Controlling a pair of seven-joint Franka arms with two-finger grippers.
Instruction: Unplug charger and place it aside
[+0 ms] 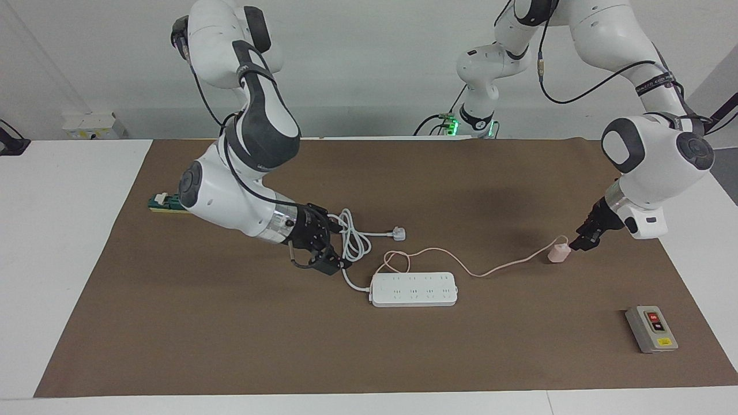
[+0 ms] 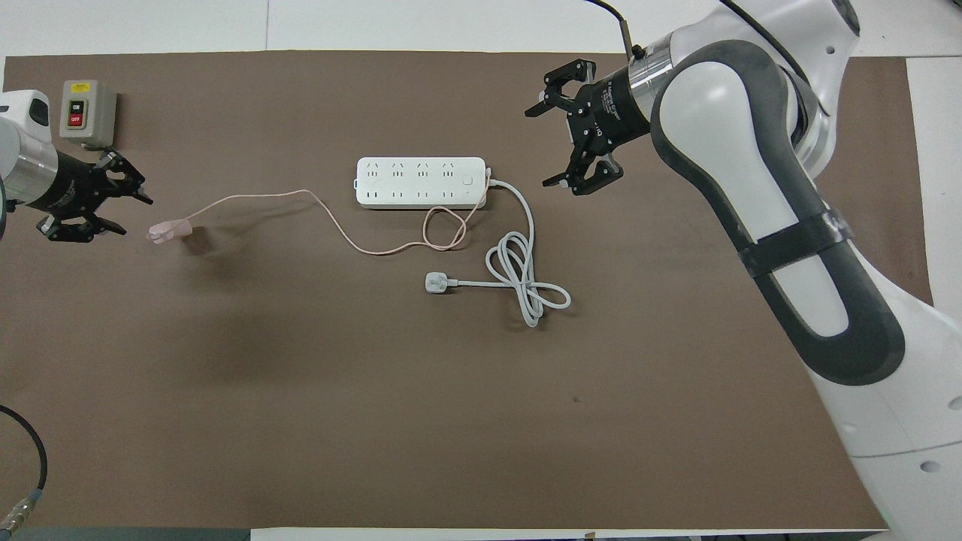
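Note:
The pale pink charger [image 1: 558, 253] lies on the brown mat toward the left arm's end of the table, out of the power strip; it also shows in the overhead view [image 2: 164, 231]. Its thin pink cable [image 1: 490, 268] runs back to a loop beside the white power strip [image 1: 414, 289]. My left gripper [image 1: 582, 241] is open and empty, low over the mat right beside the charger, with a small gap in the overhead view [image 2: 134, 216]. My right gripper [image 1: 331, 262] is open and empty, raised near the strip's cord end [image 2: 539, 147].
The strip's thick white cord is coiled nearer to the robots and ends in a white three-pin plug [image 1: 398, 233]. A grey on/off switch box [image 1: 651, 328] stands farther from the robots than the charger. A small green part [image 1: 164, 203] lies at the right arm's end.

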